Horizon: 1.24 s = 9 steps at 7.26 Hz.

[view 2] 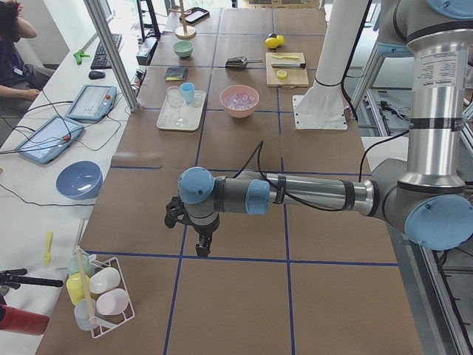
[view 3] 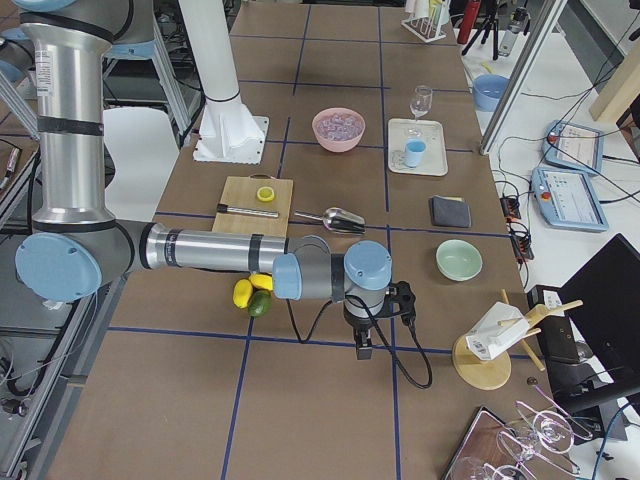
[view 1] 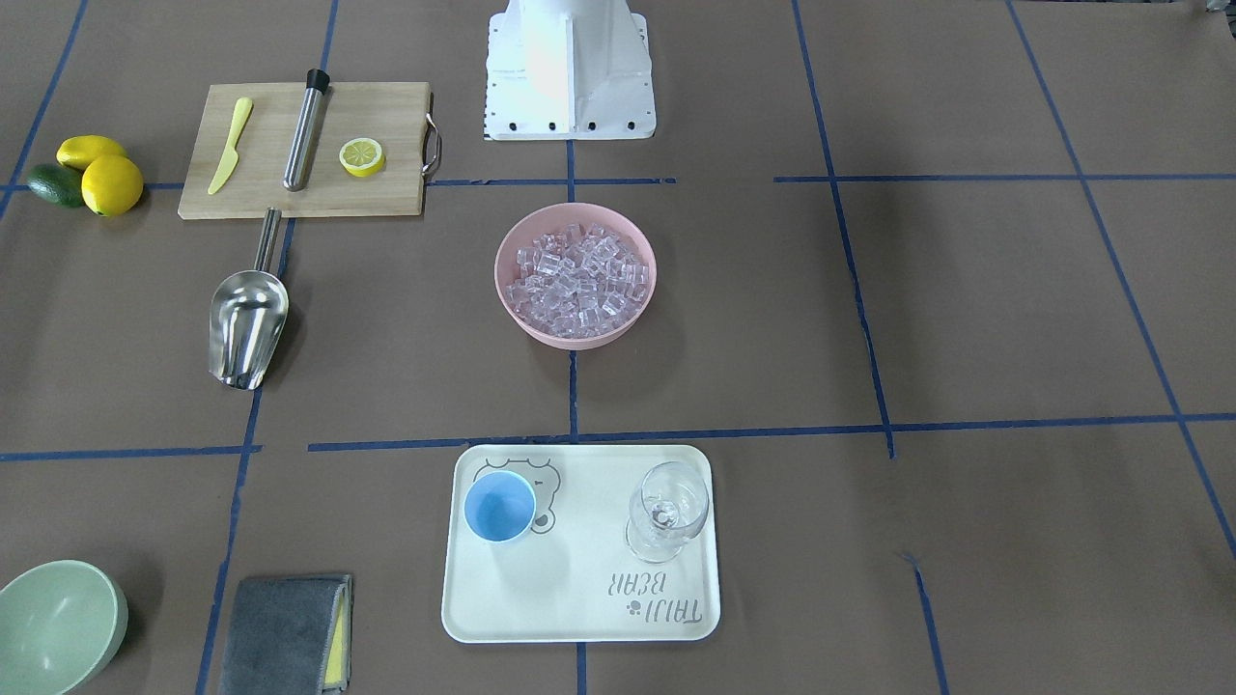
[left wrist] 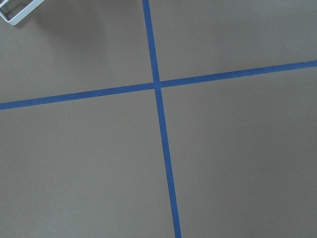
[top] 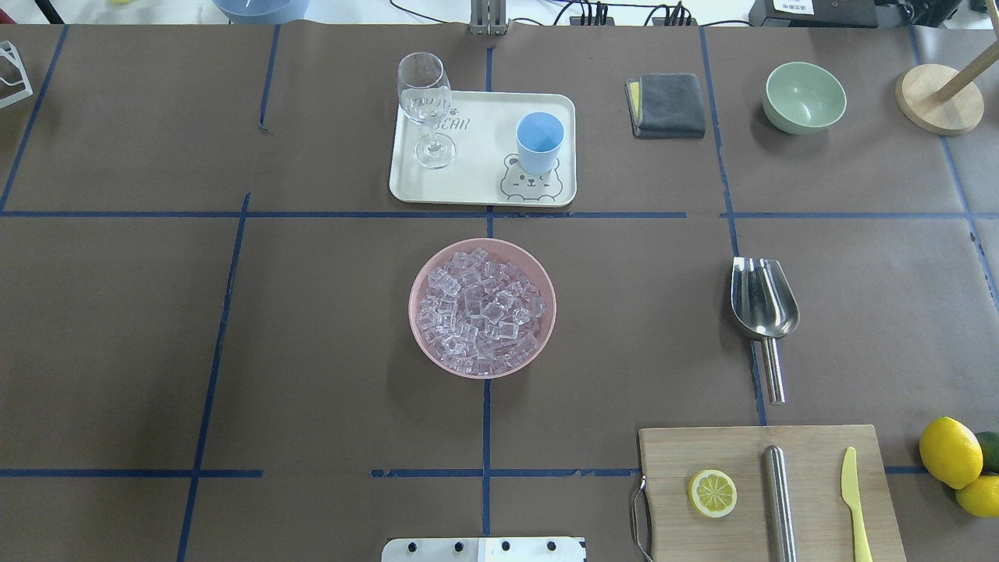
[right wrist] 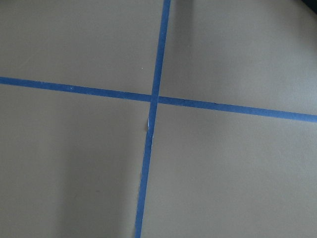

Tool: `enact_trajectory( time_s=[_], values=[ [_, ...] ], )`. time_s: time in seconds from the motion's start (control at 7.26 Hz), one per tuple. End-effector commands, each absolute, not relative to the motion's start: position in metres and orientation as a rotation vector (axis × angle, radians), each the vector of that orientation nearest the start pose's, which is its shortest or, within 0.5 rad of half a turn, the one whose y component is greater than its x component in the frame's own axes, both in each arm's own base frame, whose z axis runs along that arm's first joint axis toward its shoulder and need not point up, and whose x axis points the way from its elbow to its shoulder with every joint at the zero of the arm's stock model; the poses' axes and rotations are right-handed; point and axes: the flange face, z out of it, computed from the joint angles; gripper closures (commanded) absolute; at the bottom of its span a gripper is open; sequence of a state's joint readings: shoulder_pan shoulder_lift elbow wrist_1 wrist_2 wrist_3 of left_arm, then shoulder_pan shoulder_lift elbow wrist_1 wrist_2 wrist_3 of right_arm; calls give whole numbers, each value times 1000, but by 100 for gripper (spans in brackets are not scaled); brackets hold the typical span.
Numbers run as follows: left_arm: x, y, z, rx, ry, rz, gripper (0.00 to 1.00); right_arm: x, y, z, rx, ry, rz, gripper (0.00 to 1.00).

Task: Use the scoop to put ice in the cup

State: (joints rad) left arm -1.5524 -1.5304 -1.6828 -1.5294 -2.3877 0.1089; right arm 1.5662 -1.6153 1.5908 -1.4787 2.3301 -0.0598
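Scoop: shiny stainless-steel scoop (top: 765, 300) is lying on the robot's right of the pink round bowl (top: 414, 312), long axis pointing at the robot, handle nearer.
Ice: clear glassy cubes (top: 482, 310) are filling that bowl.
Cup: small light-blue round cup (top: 539, 142) is standing beyond the bowl on a cream tray (top: 476, 160).
Right gripper (view 3: 363, 350): is hanging on the bowl's scoop side, likely nearer; finger spread cannot be told.
Left gripper (view 2: 201, 249): is hanging off the bowl's other side; spread cannot be told.
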Motion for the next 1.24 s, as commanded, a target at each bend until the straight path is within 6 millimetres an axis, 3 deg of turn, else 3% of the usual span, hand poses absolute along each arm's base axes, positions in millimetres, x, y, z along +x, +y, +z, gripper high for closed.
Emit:
enact_trajectory(
  time_s=[0.0, 0.69, 1.1],
  values=[
    [-52, -477, 624, 67, 813, 133, 0, 63, -478, 662, 85, -757, -87, 0],
    [-51, -476, 622, 74, 813, 142, 0, 63, -478, 659, 91, -757, -87, 0],
    [-52, -479, 610, 96, 818, 147, 0, 63, -484, 632, 140, -754, -101, 0]
  ],
)
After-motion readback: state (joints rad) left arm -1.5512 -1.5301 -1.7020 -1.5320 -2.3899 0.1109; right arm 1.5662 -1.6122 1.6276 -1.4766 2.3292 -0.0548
